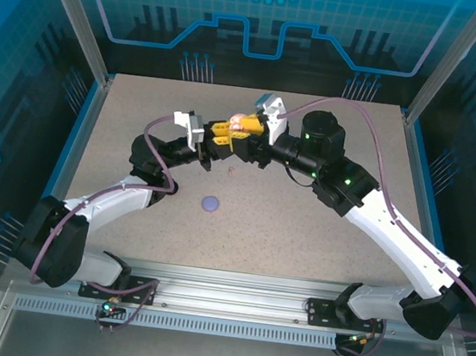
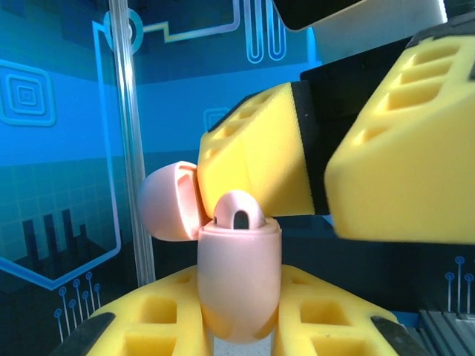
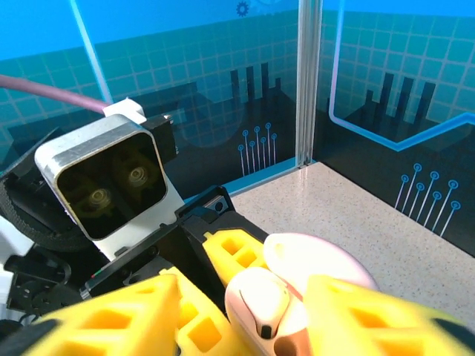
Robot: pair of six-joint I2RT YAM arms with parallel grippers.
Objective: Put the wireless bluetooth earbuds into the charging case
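My left gripper (image 2: 237, 300) is shut on the pale pink charging case (image 2: 237, 282), holding it upright above the table. The case lid (image 2: 167, 202) is swung open to the left. A pale pink earbud (image 2: 239, 208) sits in the case top, its rounded head poking out. In the right wrist view the same earbud (image 3: 261, 302) lies beside an empty socket, under the open lid (image 3: 315, 259). My right gripper (image 3: 245, 326) is open, its yellow fingers (image 2: 260, 148) straddling the case top without pinching the bud. From above, both grippers meet at the case (image 1: 238, 123).
A round purple disc (image 1: 211, 202) lies on the speckled table (image 1: 301, 229) in front of the arms. A tiny dark speck (image 1: 230, 170) sits nearer the grippers, too small to identify. The left wrist camera block (image 3: 107, 182) is close beside my right fingers.
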